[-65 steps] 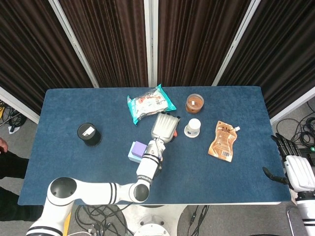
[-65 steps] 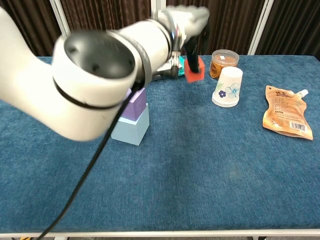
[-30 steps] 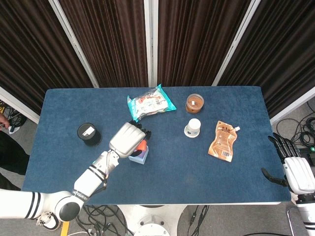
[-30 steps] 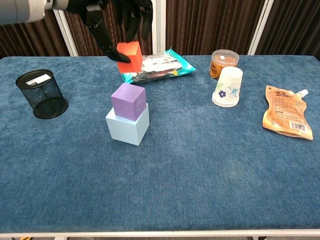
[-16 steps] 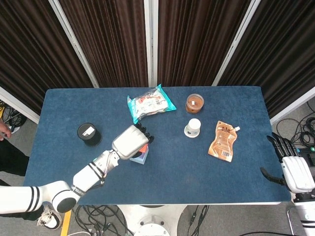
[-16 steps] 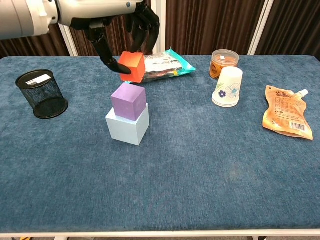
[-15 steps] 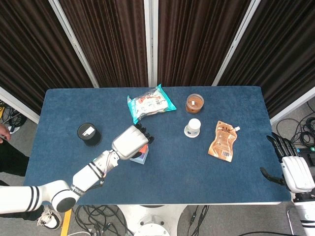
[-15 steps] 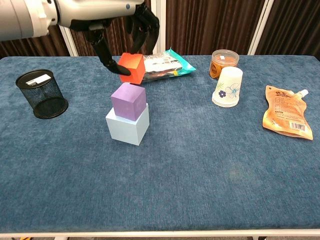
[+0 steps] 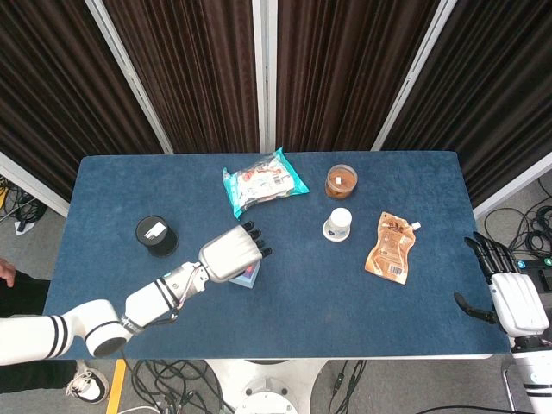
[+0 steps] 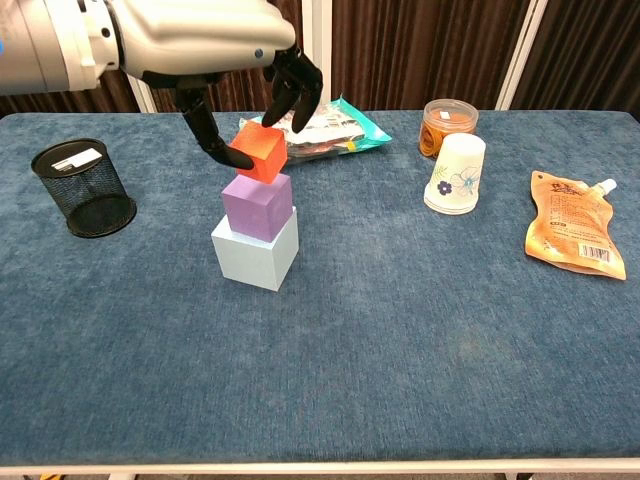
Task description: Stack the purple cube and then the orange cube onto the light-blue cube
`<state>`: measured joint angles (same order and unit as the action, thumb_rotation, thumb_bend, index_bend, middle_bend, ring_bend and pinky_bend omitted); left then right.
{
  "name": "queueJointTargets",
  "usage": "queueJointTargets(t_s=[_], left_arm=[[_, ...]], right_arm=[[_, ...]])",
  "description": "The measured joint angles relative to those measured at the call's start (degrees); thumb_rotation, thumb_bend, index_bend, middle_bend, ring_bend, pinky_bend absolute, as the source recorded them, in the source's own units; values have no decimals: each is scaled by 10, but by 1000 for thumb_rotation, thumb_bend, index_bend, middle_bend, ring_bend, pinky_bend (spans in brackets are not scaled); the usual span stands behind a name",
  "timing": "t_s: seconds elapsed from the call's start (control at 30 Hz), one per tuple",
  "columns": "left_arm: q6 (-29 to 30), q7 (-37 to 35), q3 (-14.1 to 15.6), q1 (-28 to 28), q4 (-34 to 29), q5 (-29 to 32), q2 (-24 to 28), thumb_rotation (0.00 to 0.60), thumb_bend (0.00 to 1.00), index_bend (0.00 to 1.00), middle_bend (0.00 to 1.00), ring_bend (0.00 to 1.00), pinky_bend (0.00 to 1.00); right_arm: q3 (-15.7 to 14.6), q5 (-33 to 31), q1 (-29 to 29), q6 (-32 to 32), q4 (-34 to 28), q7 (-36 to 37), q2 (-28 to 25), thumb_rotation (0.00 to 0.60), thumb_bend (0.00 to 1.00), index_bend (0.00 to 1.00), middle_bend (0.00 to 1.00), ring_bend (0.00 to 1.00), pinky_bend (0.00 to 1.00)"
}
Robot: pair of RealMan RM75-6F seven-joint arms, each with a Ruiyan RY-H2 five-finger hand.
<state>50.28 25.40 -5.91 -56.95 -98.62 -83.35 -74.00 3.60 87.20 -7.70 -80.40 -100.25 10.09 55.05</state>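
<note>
Orange cube: small glossy orange-red cube [image 10: 258, 151], pinched in the left robot hand [image 10: 225, 55], tilted, its lower edge at or just touching the top of the purple cube; contact not certain from the chest view
Purple cube: matte purple cube [image 10: 257, 205] sits on the pale light-blue cube [image 10: 255, 251], turned slightly off square to it; stack stands on the blue cloth-covered counter [image 10: 400, 330]
Key relation: orange cube lies directly under the left hand's dark fingertips [image 10: 296, 88] and almost straight above the purple cube, offset a little to the far side; judged need is a short descent plus levelling of the tilt before letting go
Left robot hand, head view: white back of hand [image 9: 230, 255] covers the stack; only a sliver of light-blue cube [image 9: 249, 280] shows
Right robot hand: [image 9: 511, 297] off the counter's right edge, fingers spread, holding nothing, well apart from the stack; the left is by far the nearer
Risk: tilted release could tip the cube off, as I judge it
Surroundings: black mesh pen cup [image 10: 80, 187] to the left, teal snack packet [image 10: 325, 128] just behind the stack, white floral paper cup [image 10: 454, 174], orange spouted pouch [image 10: 572, 225]
</note>
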Motion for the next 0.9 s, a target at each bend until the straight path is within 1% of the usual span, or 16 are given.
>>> queueJointTargets(t_s=[0.1,0.53,0.73,0.9], left_arm=[[-2,-12,5,-3,11,-23,-3,600,284,504,662,423,368],[-3,-60,3,-2,35,-26,-16,600,284,504,661,423,368],[2,-105,4,-2,47,-45,-17,600,284,504,661,423,368],[9,-151,7,-4,69,-72,-15,600,284,503,661,422,367]], right_arm=[[0,-2,0,0,0,0,0,600,183,0,0,0,0],[2,-13,-2,7,-2,-7,1,600,182,0,0,0,0],[3,-21,-3,11,-4,-17,3,600,182,0,0,0,0],[5,-29,-4,13,-5,-25,6,600,182,0,0,0,0]])
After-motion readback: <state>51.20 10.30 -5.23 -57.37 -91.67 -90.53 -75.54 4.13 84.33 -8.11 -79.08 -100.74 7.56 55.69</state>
